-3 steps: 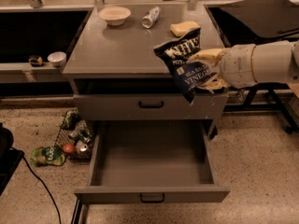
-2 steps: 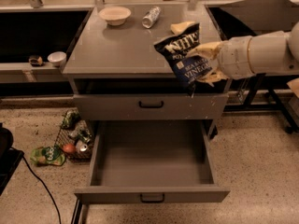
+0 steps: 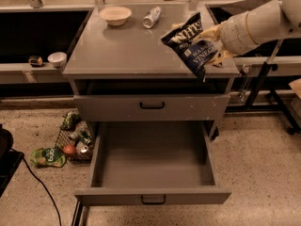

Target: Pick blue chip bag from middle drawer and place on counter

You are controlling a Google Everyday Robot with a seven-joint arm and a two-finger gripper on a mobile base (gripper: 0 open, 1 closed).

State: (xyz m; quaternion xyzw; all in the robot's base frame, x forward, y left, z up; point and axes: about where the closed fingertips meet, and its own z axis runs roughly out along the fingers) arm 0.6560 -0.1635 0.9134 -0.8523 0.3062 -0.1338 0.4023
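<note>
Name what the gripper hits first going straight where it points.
The gripper, jaws shut on the bag, points left and slightly down: likely the counter first, bag leading, though depth is unclear.

White segmented arm (image 3: pixel 256 25), pale yellow tool (image 3: pixel 212 45) at counter (image 3: pixel 122 51) edge

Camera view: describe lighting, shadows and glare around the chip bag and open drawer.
Camera view: overhead light lies evenly on the counter, soft sheen, no harsh glare; the blue chip bag, held by the end effector over the counter's right front corner, has its lettering lit; the floor of the open middle drawer is dimmer; the gap under the counter is deeply shadowed.
</note>
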